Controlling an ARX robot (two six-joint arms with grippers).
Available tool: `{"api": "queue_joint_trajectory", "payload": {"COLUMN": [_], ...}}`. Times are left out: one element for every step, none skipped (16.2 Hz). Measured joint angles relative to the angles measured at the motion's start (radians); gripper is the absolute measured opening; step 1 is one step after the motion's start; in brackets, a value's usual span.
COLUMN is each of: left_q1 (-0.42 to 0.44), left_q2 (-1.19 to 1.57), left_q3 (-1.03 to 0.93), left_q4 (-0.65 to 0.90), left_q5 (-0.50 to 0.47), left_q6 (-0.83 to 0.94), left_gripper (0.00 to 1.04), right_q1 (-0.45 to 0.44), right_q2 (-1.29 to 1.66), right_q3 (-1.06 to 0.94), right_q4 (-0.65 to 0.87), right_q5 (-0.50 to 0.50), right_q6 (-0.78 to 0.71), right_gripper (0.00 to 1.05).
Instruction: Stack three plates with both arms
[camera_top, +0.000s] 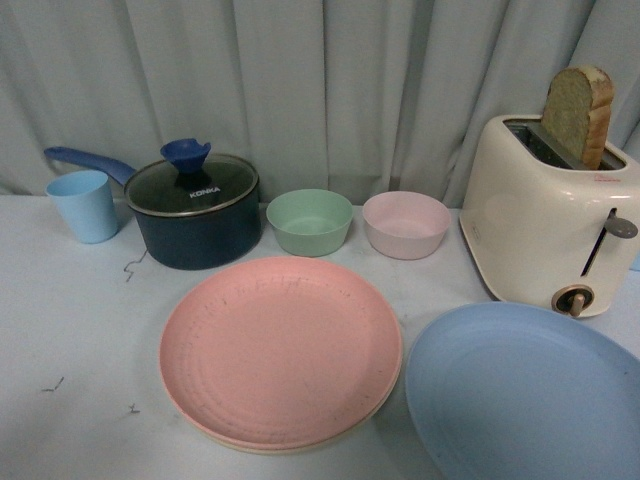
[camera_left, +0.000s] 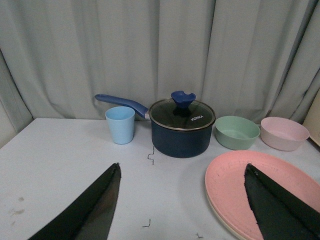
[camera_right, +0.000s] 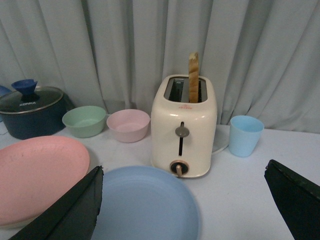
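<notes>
While the pink plate (camera_top: 280, 350) lies on the cream plate (camera_top: 270, 447) beside the toaster (camera_top: 545, 225), the blue plate (camera_top: 520, 395) waits unstacked. The left gripper (camera_left: 182, 166) and right gripper (camera_right: 184, 167) have jaws spread.

The matte black, wedge-fingered left hand (camera_left: 182, 165) hangs with fingers (camera_left: 95, 207) spread wide; the matching black right hand (camera_right: 184, 167) gapes likewise.

Pink plate (camera_top: 281, 345) flat atop cream plate (camera_top: 262, 446), only the cream rim showing, light blue plate (camera_top: 520, 400) flat just beside, at right, unstacked
</notes>
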Motion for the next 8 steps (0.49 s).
{"api": "queue_joint_trajectory", "payload": {"left_q1": [0.000,0.000,0.000,0.000,0.000,0.000,0.000,0.000], "left_q2": [0.000,0.000,0.000,0.000,0.000,0.000,0.000,0.000], "left_q3": [0.000,0.000,0.000,0.000,0.000,0.000,0.000,0.000], "left_q4": [-0.001,-0.001,0.000,0.000,-0.001,-0.001,-0.001,-0.001], "left_q5": [-0.003,-0.003,-0.004,-0.003,-0.003,-0.003,-0.003,-0.003], "left_q6": [0.000,0.000,0.001,0.001,0.001,0.000,0.000,0.001], "left_gripper": [0.86,0.95,1.00,0.97,0.98,0.98,0.98,0.98], "right_q1": [-0.048,-0.063,-0.076,-0.087,-0.089,-0.092,-0.070,0.017], "right_q2": [0.152,0.278,0.478,0.675,0.830,0.948,1.302,1.497], "right_q3": [0.027,0.055,0.114,0.190,0.265,0.323,0.469,0.510], "right_q4": [0.137,0.248,0.406,0.509,0.492,0.444,0.279,0.257], "right_q5": [-0.067,-0.074,-0.029,0.048,0.110,0.142,0.216,0.278], "right_q6": [0.004,0.019,0.041,0.067,0.096,0.120,0.176,0.158], "right_gripper": [0.98,0.98,0.98,0.98,0.98,0.98,0.98,0.98]}}
